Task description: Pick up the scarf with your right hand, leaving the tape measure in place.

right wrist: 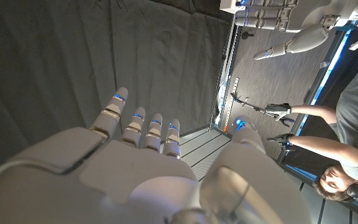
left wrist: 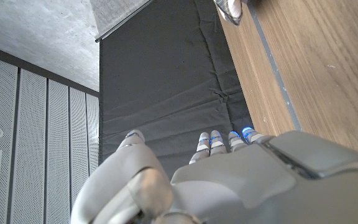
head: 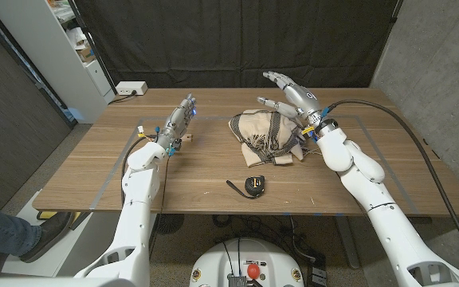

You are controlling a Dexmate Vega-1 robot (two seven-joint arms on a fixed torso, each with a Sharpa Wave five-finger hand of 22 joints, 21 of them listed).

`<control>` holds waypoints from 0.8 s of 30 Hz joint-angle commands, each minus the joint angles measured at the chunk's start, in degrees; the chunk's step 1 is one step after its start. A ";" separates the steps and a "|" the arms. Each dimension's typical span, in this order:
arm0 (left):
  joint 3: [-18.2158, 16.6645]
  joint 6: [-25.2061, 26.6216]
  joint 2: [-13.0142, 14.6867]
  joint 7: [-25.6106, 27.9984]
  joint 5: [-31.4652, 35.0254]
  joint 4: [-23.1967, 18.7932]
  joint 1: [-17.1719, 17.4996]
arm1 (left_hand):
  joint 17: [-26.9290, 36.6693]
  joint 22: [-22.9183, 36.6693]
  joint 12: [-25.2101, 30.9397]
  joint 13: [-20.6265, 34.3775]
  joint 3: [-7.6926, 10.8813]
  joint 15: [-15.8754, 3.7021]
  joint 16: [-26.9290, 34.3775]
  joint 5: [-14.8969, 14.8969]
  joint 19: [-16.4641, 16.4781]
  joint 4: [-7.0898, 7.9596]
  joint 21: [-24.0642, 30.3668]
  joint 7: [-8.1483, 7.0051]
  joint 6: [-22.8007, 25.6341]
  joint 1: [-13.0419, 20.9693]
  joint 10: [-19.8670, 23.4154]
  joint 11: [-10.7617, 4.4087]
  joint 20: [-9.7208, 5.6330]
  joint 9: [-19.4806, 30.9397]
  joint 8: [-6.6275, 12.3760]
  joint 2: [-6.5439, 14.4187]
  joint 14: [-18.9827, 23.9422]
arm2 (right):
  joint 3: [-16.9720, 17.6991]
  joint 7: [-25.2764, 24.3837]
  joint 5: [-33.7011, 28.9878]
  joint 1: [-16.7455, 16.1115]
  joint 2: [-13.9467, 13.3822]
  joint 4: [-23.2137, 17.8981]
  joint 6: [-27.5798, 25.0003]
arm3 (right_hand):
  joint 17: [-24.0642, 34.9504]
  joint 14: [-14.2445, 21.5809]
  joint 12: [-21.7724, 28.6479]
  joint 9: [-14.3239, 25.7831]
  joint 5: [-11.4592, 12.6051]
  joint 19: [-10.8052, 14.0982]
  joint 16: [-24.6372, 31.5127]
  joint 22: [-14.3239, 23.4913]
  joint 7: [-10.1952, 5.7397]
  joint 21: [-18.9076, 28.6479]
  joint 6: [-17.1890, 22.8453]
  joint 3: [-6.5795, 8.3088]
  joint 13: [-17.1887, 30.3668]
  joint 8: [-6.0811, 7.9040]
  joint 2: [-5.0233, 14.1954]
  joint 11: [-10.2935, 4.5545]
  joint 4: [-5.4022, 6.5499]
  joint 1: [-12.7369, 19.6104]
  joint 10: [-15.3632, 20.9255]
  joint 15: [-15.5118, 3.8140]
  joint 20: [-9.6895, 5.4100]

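Scarf: beige, dark-striped, fringed; bunched in a heap mid-desk, toward the far edge. Likely soft, light, limp; best gathered at the heap's raised top folds. Tape measure: near the front edge, apart from it. Right hand: above the heap's right side, fingers spread, holding nothing. Left hand: fingers extended, empty.

Even, soft overhead light; faint shadows on table (wrist views dimmer); edges slightly bowed; foreground hands soft.

Wooden table before a black curtain; concrete wall at one side, white shelving unit at the other; grey floor
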 commanded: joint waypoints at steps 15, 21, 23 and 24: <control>0.34 -0.63 -0.30 0.19 1.27 1.66 -1.60 | 0.21 0.33 0.21 0.03 0.26 0.19 0.24 -0.17 -3.01 -0.44 -0.05 -0.01 0.77 -0.03 -0.11 0.08 0.61 0.20 0.30 0.74 -0.58 | -2.43 4.53 -2.22 1.23 -1.66 -2.49 -6.26 | 0.18 -3.93 -0.81 0.05 1.11 0.24 -1.40 0.22 0.27 0.42 -0.57 -1.08 0.43 -0.30 -2.64 2.87 -0.73 0.56 -3.04 1.56 1.53; 0.40 -0.55 -0.44 0.20 1.30 1.70 -1.66 | 0.21 0.33 0.20 0.02 0.25 0.23 0.26 -0.19 -3.03 -0.48 -0.03 -0.01 0.89 -0.06 -0.16 0.09 0.61 0.20 0.30 0.79 -0.54 | -2.93 6.90 -3.06 1.18 -2.27 -3.98 -8.15 | 0.21 -5.87 -1.10 0.04 1.52 -0.07 -1.60 0.23 0.74 0.31 -2.57 -1.63 0.46 -0.96 -3.61 3.68 -0.78 0.64 -5.28 2.02 1.60; 0.46 -0.49 -0.54 0.52 1.52 1.49 -1.53 | 0.21 0.33 0.18 0.02 0.24 0.17 0.26 -0.20 -3.05 -0.50 -0.03 -0.03 0.93 -0.07 -0.20 0.01 0.67 0.20 0.30 0.80 -0.55 | -3.05 7.56 -3.18 1.15 -2.46 -4.39 -8.60 | 0.22 -6.17 -1.12 0.04 1.61 -0.20 -1.61 0.24 0.79 0.27 -2.88 -1.73 0.47 -1.03 -3.76 3.65 -0.78 0.65 -5.66 2.00 1.61; 0.47 -0.38 -0.45 0.27 1.43 1.55 -1.58 | 0.21 0.33 0.18 0.02 0.24 0.15 0.26 -0.21 -3.05 -0.51 -0.03 -0.02 0.92 -0.07 -0.20 0.03 0.67 0.20 0.29 0.81 -0.55 | -3.10 8.00 -3.23 1.09 -2.54 -4.67 -8.89 | 0.22 -6.24 -1.12 0.04 1.63 -0.24 -1.61 0.24 0.81 0.26 -2.95 -1.75 0.47 -1.04 -3.79 3.71 -0.78 0.66 -5.74 2.08 1.62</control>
